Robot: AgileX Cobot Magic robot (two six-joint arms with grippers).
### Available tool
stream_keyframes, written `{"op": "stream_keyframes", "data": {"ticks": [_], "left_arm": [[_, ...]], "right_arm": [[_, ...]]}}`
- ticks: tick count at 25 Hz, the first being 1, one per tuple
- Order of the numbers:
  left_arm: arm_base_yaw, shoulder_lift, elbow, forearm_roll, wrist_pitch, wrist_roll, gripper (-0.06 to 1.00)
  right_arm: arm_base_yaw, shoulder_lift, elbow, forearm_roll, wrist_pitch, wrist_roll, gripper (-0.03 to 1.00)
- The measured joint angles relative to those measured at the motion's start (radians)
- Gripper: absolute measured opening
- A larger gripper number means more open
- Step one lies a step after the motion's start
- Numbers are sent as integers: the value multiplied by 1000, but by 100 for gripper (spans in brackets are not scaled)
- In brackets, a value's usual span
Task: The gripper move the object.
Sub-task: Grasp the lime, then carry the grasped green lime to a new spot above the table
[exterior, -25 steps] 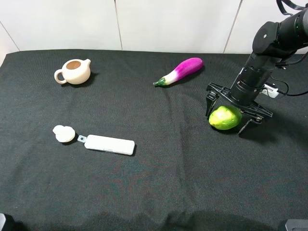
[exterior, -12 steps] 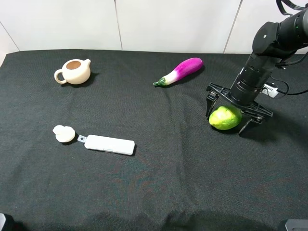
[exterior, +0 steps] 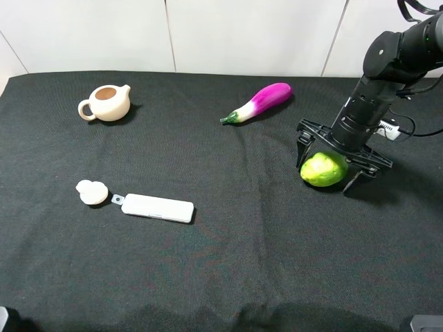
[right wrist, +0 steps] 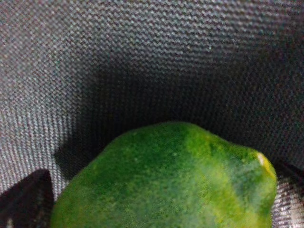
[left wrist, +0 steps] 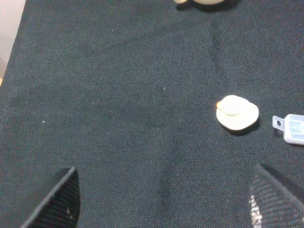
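Black-clothed bench (exterior: 228,277) throughout. Nearest, a white case (exterior: 158,207) is laid flat, with a cream lid (exterior: 91,192) just beside its tabbed end; both are well apart from the work. The left claw (left wrist: 166,202) is held over that side, its two tips set wide apart with nothing between them.

Further back, on the right, the lime (exterior: 322,170) is found resting on the bench. The right claw (exterior: 329,167) is lowered over it, prongs spread and standing on either side of the fruit. Contact between prongs and skin cannot be made out. Much of the right wrist view is filled by the lime, and only dark prong tips are caught at its edges. No lift is evident, as the lime's underside is on the bench.

Step judged: the grasp, at its closing stage, with the move itself not yet begun. Next called for: prongs to be drawn in evenly until the glossy, rounded fruit is seated, then a straight lift. An uneven squeeze would likely roll it out sideways.

Farthest, the eggplant (exterior: 259,101) and the teapot (exterior: 105,102) are left lying toward the back edge, well apart from each other.

Against the earlier frames almost nothing is changed: lime, right claw and the bystanding things are found in the same places. Any drawing-in of the prongs is too slight to be confirmed.
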Motion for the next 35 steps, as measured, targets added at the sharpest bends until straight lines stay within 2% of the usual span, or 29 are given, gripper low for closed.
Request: {"op": "stream_keyframes", "data": {"ticks": [9, 35], "left_arm": [[0, 0, 0, 0, 0, 0, 76], [0, 0, 0, 0, 0, 0, 76]], "right_arm": [[0, 0, 0, 3, -4, 0, 54], [0, 0, -3, -5, 3, -23, 53]]}}
